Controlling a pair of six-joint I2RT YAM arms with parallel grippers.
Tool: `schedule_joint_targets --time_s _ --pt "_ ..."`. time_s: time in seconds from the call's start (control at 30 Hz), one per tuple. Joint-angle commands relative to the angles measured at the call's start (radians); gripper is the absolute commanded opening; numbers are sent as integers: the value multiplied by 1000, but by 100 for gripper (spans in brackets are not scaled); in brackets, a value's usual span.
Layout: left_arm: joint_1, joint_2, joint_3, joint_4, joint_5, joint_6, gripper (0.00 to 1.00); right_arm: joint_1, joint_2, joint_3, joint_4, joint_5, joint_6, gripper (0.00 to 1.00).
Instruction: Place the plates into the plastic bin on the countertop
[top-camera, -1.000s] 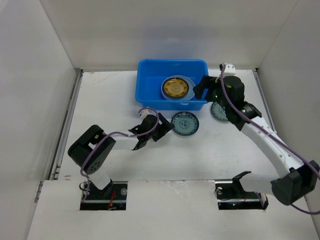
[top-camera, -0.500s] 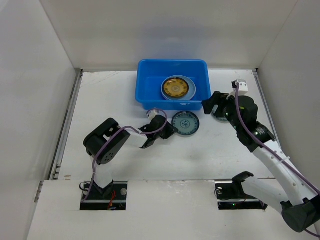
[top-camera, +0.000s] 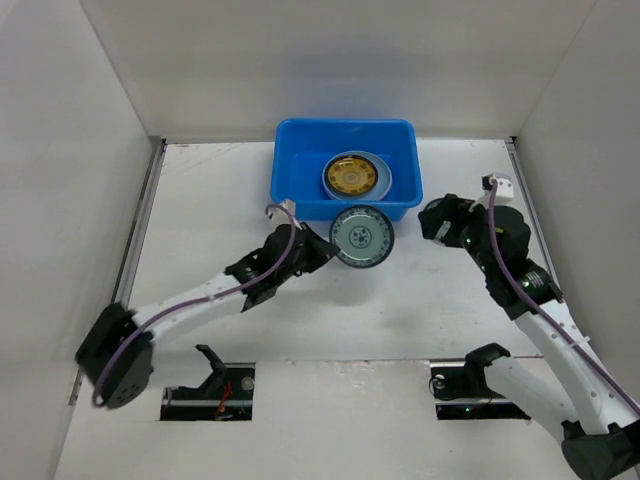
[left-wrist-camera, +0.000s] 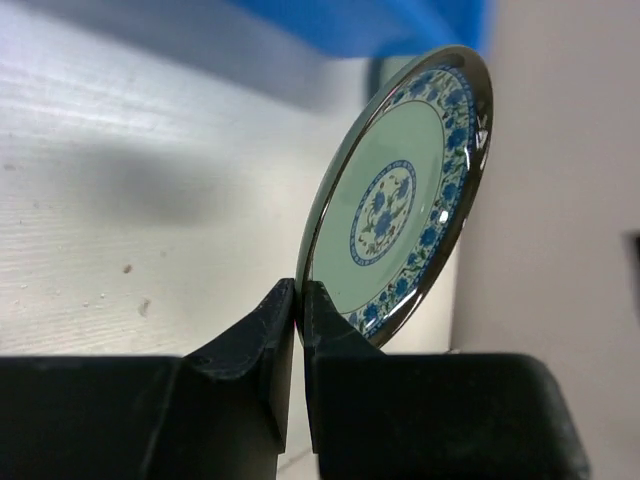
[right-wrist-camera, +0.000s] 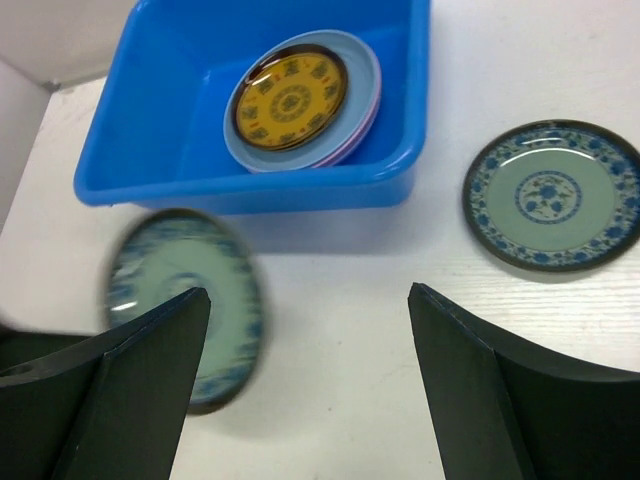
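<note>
The blue plastic bin (top-camera: 300, 180) (right-wrist-camera: 250, 190) stands at the back of the white countertop (top-camera: 200, 220). Inside it an amber patterned plate (top-camera: 352, 176) (right-wrist-camera: 290, 100) lies on a light blue plate (right-wrist-camera: 362, 75) with a pink rim beneath. My left gripper (top-camera: 318, 250) (left-wrist-camera: 300, 295) is shut on the rim of a teal patterned plate (top-camera: 361, 236) (left-wrist-camera: 400, 200) (right-wrist-camera: 185, 300), held tilted above the counter just in front of the bin. A second teal plate (right-wrist-camera: 550, 193) lies flat right of the bin. My right gripper (top-camera: 440, 215) (right-wrist-camera: 308, 292) hangs open above the counter near it, holding nothing.
White walls (top-camera: 60, 150) close in the counter on the left, back and right. A metal seam (top-camera: 135, 250) runs along the left edge. The arm bases sit in cut-outs (top-camera: 210, 385) at the near edge.
My left gripper closed on the teal plate's rim and lifted it off the counter, towards the bin. My right arm drew back from the bin to the right and nearer.
</note>
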Motion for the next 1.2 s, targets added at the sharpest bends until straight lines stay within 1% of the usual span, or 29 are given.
schedule_joint_targets --time_s 0.0,0.03,0.1,0.2,0.3,0.37,0.53,0.63,0.73,0.9,1.1,1.13,1.17 --pt "7 -213 80 -246 -99 143 2 -68 -35 -11 -23 14 18 86" --pt "15 -237 109 -288 -108 166 3 -87 -40 -14 -28 14 21 86" --pt "70 -252 209 -372 -93 240 4 -139 -43 -23 -47 8 38 86" --pt "171 -173 368 -428 -6 335 5 -185 -37 -31 -90 -1 84 85" --pt "251 -50 497 -389 51 395 5 -196 -34 -39 -129 4 136 85" --pt "285 45 585 -344 77 438 5 -196 -37 -45 -149 10 162 85" --pt "332 326 824 -300 151 542 6 -202 -74 -71 -184 11 188 84" --pt "343 471 935 -270 186 578 6 -206 -89 -74 -210 13 197 84" --pt "352 600 1019 -244 212 607 6 -214 -103 -74 -233 22 202 84" --pt "364 772 1113 -218 255 650 6 -219 -104 -72 -255 40 205 84" --pt "374 875 1160 -218 217 685 8 -222 -108 -74 -264 50 203 84" --pt "377 886 1164 -213 219 688 9 -225 -106 -75 -265 51 205 84" --pt "380 897 1167 -211 220 690 13 -226 -106 -77 -265 51 205 84"
